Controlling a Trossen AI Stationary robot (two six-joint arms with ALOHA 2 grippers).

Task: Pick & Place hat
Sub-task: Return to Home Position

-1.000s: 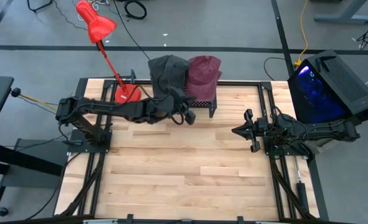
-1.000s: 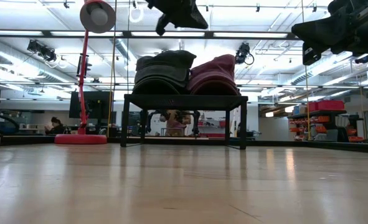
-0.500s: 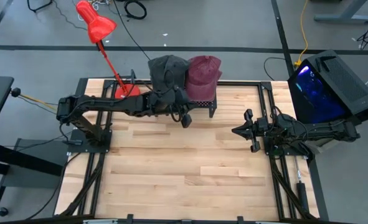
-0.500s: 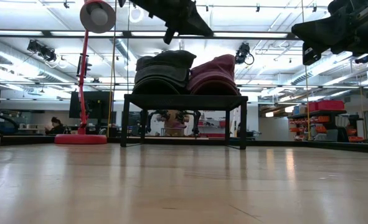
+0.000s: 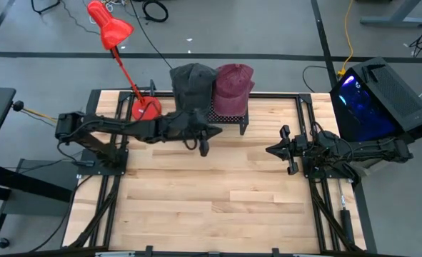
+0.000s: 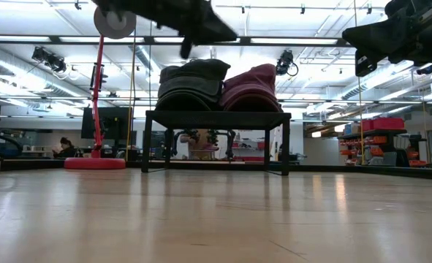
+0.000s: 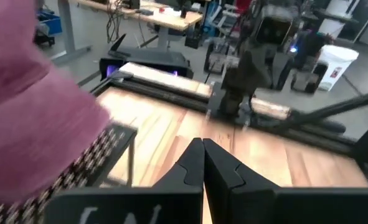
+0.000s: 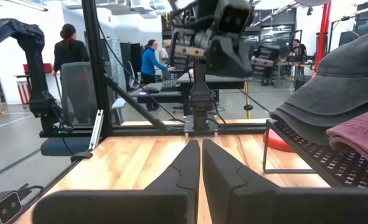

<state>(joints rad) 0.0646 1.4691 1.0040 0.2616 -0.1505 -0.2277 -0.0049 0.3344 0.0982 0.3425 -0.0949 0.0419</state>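
Two hats sit by their undersides side by side on a black mesh-topped rack (image 5: 225,118) at the table's far edge: a dark grey hat (image 5: 193,86) (image 6: 194,82) on the left and a maroon hat (image 5: 233,87) (image 6: 254,88) on the right. My left gripper (image 5: 203,148) (image 7: 202,143) is shut and empty, hovering just in front of the rack below the grey hat. The maroon hat (image 7: 34,93) fills the left wrist view's side. My right gripper (image 5: 271,150) (image 8: 200,144) waits shut near the table's right side, facing the hats (image 8: 339,81).
A red desk lamp stands with its base (image 5: 145,107) (image 6: 95,163) left of the rack, its head (image 5: 109,28) beyond the far edge. A black box with a blue glow (image 5: 375,100) sits off the right edge. Bare wooden tabletop (image 5: 211,193) spreads toward the near edge.
My left gripper has drawn back from over the rack's front, moving toward the table's near edge and a little to the left, and has turned as it went. The hats and the right arm have kept still.
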